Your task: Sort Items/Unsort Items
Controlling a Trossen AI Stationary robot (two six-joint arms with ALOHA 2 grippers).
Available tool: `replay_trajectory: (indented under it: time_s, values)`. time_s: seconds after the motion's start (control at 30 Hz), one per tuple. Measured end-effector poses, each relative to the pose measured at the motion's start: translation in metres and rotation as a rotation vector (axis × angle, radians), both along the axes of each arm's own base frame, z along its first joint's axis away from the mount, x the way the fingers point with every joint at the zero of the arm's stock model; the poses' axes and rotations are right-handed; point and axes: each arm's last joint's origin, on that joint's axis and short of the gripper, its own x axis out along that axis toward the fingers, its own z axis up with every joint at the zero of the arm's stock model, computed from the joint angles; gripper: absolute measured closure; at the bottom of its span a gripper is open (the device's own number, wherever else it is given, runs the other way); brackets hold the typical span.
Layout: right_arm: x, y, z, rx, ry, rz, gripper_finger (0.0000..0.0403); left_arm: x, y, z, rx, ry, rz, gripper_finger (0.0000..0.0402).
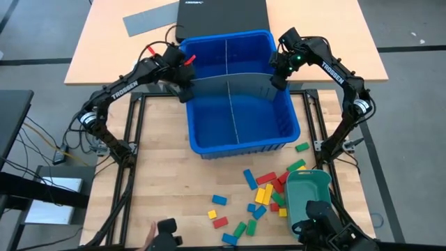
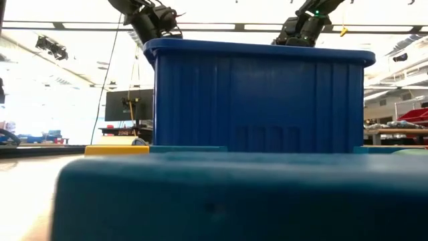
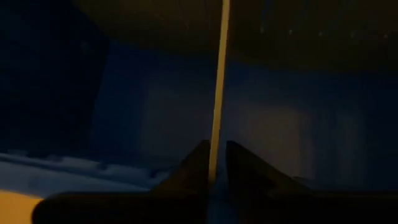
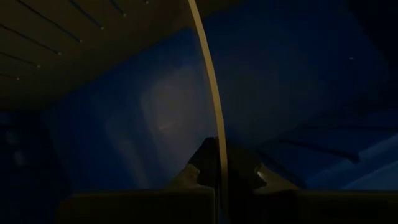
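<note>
A blue bin [image 1: 240,90] stands mid-table, also seen in the low view [image 2: 257,94]. A grey cross divider sheet [image 1: 233,80] spans it from left to right and bows toward the far side. It crosses a long divider [image 1: 232,115] running far to near. My left gripper [image 1: 187,85] is opening around the cross divider's left end at the bin's left wall. My right gripper [image 1: 279,77] is shut on its right end at the right wall. Red, yellow, green and blue blocks [image 1: 261,195] lie loose on the table in front of the bin. My left gripper is letting go of the cross divider's left end [image 3: 214,146], its two fingers [image 3: 196,165] parted, one on each side of the thin sheet. It reaches down inside the bin at the left wall. The sheet stands on edge. My right gripper pinches the cross divider's right end [image 4: 217,134] between its two fingers [image 4: 202,158], one on each face. It comes from above at the bin's right wall. The sheet stands on edge and curves away from the fingers.
A teal tray [image 1: 306,199] sits at the front right among the blocks and a blue block fills the low view's foreground [image 2: 234,194]. A spare grey sheet [image 1: 150,17] and a black case [image 1: 219,15] lie on the far table. A person's hand [image 1: 150,236] shows at the near edge.
</note>
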Motion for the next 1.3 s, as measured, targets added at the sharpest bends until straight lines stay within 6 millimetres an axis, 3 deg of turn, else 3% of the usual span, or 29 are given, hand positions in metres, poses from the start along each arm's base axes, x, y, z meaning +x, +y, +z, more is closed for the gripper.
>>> replay_trajectory:
  time_s: [0.33, 0.67, 0.93, 1.13, 1.3]
  values:
    - [0.000, 0.000, 0.000, -0.003, 0.001, 0.003, 0.0397, -0.001, -0.002, 0.034, -0.018, -0.115, -0.012, 0.0337]
    - [0.000, 0.000, 0.000, 0.000, 0.001, 0.005, 0.0396, 0.001, 0.018, 0.017, -0.114, -0.130, 0.073, 0.0337]
    - [0.000, 0.001, 0.000, 0.005, 0.003, 0.006, 0.0396, 0.001, 0.022, 0.052, -0.048, -0.224, 0.079, 0.0336]
    - [0.000, 0.001, 0.000, 0.008, -0.001, 0.008, 0.0396, 0.001, 0.047, 0.035, -0.245, -0.192, 0.101, 0.0313]
    - [0.000, 0.001, 0.000, 0.009, -0.002, 0.008, 0.0396, 0.009, 0.054, 0.027, -0.334, -0.164, 0.072, 0.0269]
